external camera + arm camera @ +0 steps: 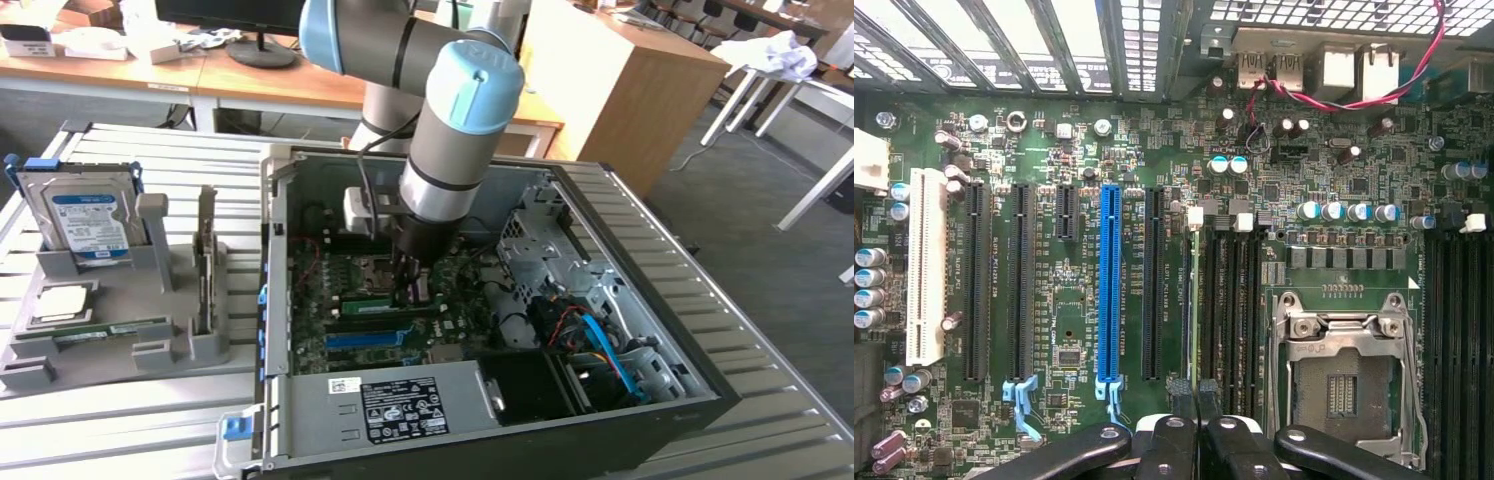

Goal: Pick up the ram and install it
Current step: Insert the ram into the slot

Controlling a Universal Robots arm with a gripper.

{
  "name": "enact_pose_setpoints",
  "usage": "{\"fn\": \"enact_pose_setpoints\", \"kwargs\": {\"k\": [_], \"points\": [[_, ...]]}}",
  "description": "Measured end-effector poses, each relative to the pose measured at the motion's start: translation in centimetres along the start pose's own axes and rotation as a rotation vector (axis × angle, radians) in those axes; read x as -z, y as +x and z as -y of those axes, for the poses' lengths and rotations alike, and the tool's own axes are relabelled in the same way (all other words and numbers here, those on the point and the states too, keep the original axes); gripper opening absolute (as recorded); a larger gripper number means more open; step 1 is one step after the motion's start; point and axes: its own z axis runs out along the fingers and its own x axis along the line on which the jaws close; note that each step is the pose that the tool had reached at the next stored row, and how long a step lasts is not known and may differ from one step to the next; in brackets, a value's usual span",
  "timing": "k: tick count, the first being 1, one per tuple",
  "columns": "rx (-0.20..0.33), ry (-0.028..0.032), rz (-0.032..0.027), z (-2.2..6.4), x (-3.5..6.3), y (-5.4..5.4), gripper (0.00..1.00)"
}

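The ram, a thin green stick with a white sticker, lies in the front groove of the grey tray at the exterior view's left. My gripper hangs far from it, inside the open computer case, low over the motherboard. In the wrist view the gripper has its black fingers shut together, and I see nothing between them. A second green stick stands seated in the board slot just beneath the fingertips and shows edge-on beside the dark vacant memory slots.
On the tray a silver hard drive and a dark expansion card stand on edge. Inside the case are a blue slot, the processor socket, red cables and the power supply.
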Motion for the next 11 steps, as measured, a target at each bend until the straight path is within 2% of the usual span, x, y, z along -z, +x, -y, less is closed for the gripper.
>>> {"fn": "enact_pose_setpoints", "kwargs": {"k": [3, 11], "points": [[0.0, 0.0001, -0.0002, -0.01, 0.39, -0.03, 0.12], [0.0, 0.0003, 0.0005, -0.03, 0.39, -0.02, 0.12]]}}
